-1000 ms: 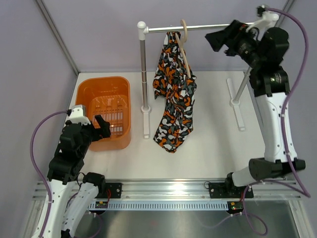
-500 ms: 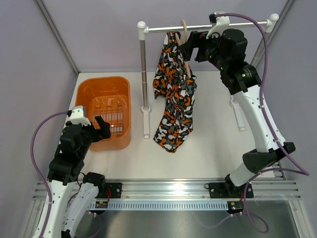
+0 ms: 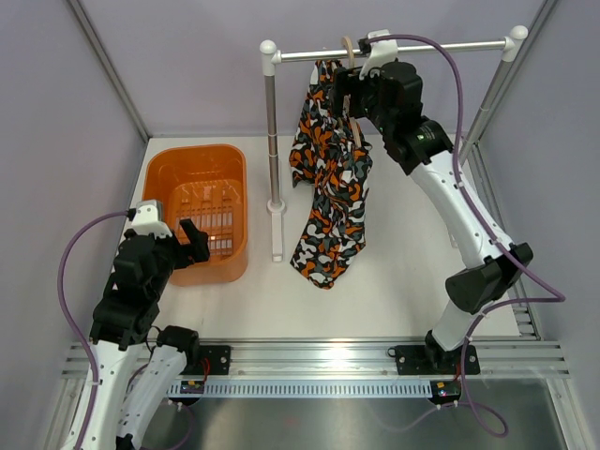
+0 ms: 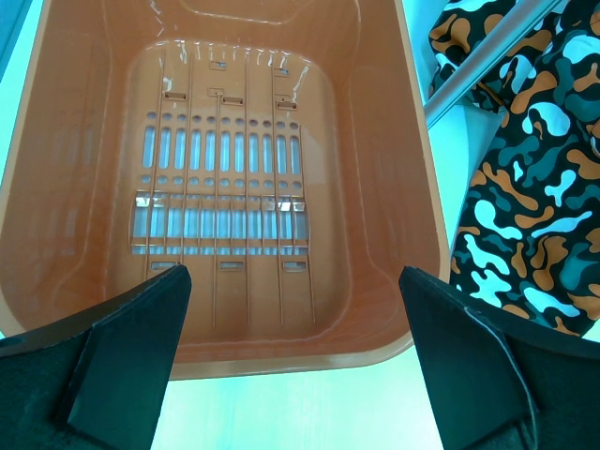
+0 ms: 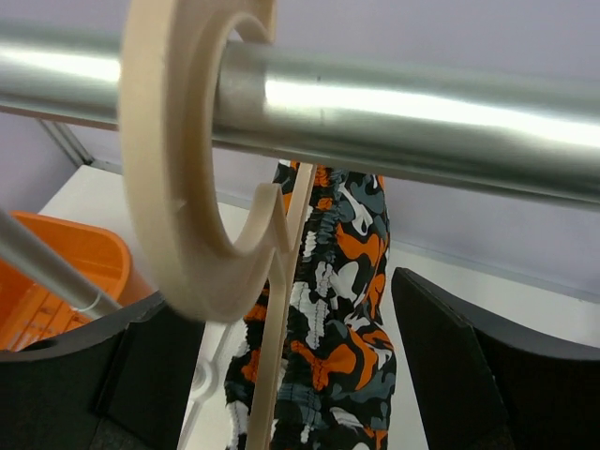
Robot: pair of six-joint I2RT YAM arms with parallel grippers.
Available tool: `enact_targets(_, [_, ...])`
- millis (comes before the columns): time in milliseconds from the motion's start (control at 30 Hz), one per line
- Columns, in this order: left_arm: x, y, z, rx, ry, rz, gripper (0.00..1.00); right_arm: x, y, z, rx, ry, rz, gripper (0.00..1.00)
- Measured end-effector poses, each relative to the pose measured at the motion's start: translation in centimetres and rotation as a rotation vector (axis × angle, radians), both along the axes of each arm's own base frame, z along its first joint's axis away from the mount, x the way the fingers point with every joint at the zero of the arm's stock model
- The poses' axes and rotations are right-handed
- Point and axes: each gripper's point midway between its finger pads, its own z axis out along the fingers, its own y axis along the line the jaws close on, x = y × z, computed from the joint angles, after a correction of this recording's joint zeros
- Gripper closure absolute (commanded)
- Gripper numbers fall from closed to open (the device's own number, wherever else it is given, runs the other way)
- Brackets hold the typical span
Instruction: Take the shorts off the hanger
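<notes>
The camouflage shorts (image 3: 328, 178) hang from the pale wooden hanger (image 3: 353, 103), whose hook (image 5: 178, 187) sits over the metal rail (image 5: 422, 108). My right gripper (image 3: 341, 94) is up at the hanger just below the rail and is open. In the right wrist view the hanger's thin stem and the top of the shorts (image 5: 342, 309) lie between its two fingers (image 5: 450, 375), with gaps on both sides. My left gripper (image 3: 178, 232) is open at the near end of the orange basket (image 3: 239, 197), holding nothing. The shorts' lower part (image 4: 534, 216) shows to its right.
The rail stand has a left upright (image 3: 273, 150) with a white foot between basket and shorts, and a slanted right upright (image 3: 483, 103). The basket's slotted floor and inner sides fill most of the left wrist view. Purple walls enclose the table.
My right arm has swung left along the rail from its right end to the hanger. The shorts, the hanger and my left arm have not moved.
</notes>
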Motion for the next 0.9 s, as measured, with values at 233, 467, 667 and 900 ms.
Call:
enact_targets(233, [0.0,-0.1,0.0,0.000,0.000,-0.004,0.01,2.0,0.9,-1.8,-0.073,-0.024,-0.063,0.20])
enact_targets(467, [0.0,-0.2,0.0,0.000,0.000,-0.007,0.01,2.4,0.5,-0.7,-0.085,-0.078,-0.115,0.51])
enact_targets(667, [0.0,-0.2,0.0,0.000,0.000,-0.011,0.01,2.6,0.5,-0.8,-0.092,-0.077,-0.121,0.56])
enact_targets(900, [0.0,-0.2,0.0,0.000,0.000,-0.011,0.01,2.6,0.6,-0.9,-0.096,-0.067,-0.116,0.51])
